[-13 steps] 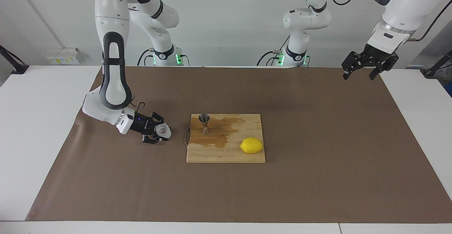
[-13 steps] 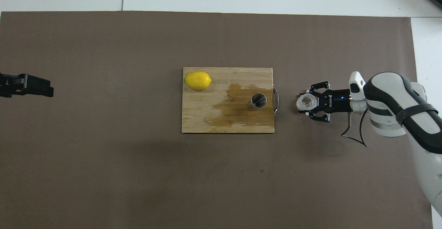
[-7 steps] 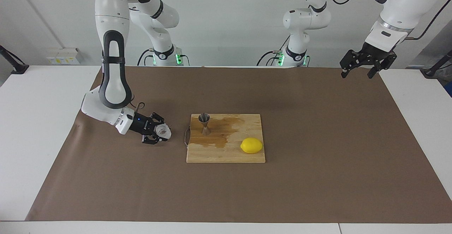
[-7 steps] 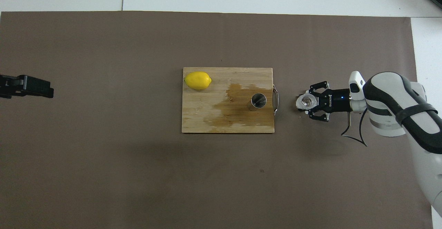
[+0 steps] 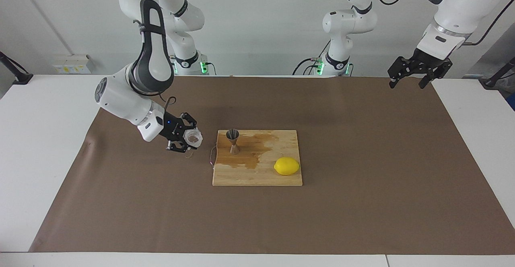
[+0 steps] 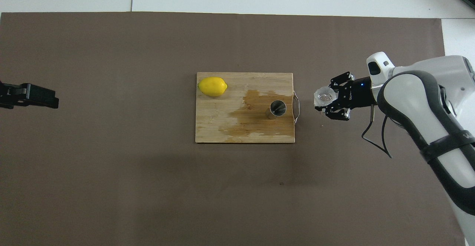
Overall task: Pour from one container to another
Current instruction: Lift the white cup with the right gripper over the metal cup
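My right gripper (image 5: 189, 138) (image 6: 328, 103) is shut on a small clear round cup (image 5: 193, 137) (image 6: 324, 95), lifted a little above the brown mat beside the board's handle end. The grey metal hourglass jigger (image 5: 233, 141) (image 6: 277, 108) stands upright on the wooden cutting board (image 5: 257, 174) (image 6: 222, 127), at the end toward the right arm, on a wet stain. My left gripper (image 5: 409, 79) (image 6: 35, 97) hangs open, high over the mat's edge at the left arm's end, and waits.
A yellow lemon (image 5: 287, 166) (image 6: 212, 86) lies on the board's corner farthest from the robots, toward the left arm's end. A wire handle (image 5: 213, 154) (image 6: 296, 107) sticks out of the board toward the cup. A brown mat (image 5: 362, 202) covers the table.
The right arm has lifted the cup off the mat and carried it closer to the board, with its elbow swung upward. The left gripper has stayed almost where it was.
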Robot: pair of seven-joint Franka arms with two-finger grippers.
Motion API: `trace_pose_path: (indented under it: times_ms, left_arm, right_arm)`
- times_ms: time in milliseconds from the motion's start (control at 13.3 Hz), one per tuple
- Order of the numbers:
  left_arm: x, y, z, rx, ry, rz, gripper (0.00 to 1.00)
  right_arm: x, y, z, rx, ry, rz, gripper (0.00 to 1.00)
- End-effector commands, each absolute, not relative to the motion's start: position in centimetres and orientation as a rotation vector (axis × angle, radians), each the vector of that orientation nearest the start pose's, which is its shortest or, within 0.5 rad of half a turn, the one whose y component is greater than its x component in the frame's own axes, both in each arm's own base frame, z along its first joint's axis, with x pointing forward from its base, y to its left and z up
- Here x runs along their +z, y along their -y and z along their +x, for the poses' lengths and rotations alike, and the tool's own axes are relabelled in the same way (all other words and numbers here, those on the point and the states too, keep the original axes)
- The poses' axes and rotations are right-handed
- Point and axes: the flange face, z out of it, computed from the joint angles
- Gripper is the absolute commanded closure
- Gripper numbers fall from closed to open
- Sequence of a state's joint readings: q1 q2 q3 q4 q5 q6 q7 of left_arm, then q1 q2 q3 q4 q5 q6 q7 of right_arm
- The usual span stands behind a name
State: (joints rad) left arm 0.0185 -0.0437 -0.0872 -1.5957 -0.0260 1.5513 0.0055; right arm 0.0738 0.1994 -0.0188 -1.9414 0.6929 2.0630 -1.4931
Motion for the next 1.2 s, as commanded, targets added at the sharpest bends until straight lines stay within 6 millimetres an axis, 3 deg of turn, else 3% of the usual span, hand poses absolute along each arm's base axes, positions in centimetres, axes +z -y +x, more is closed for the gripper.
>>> trace_pose_path:
  times_ms: [0, 301, 526, 676, 902, 1127]
  left_arm:
    - [64.3, 5.7, 52.9, 0.010, -0.177, -3.166, 0.00]
    - [64.0, 5.1, 52.8, 0.029, -0.165, -3.169, 0.00]
    - [63.8, 4.5, 52.7, 0.038, -0.151, -3.170, 0.00]
    - [63.9, 3.9, 52.7, 0.033, -0.133, -3.170, 0.00]
    - [63.8, 4.0, 52.8, 0.028, -0.133, -3.170, 0.00]
    - [63.9, 5.3, 52.7, 0.029, -0.172, -3.168, 0.00]
  right_arm:
    - [40.3, -9.1, 59.2, -0.366, 1.464, -2.257, 0.67]
    - [41.7, -14.2, 58.8, -0.254, 1.532, -2.348, 0.67]
    - [41.8, -15.5, 58.5, -0.196, 1.561, -2.405, 0.67]
    - [42.5, -17.6, 58.0, -0.159, 1.594, -2.445, 0.67]
    - [42.9, -19.4, 57.6, -0.125, 1.640, -2.495, 0.67]
    - [42.9, -20.6, 57.0, -0.070, 1.696, -2.544, 0.67]
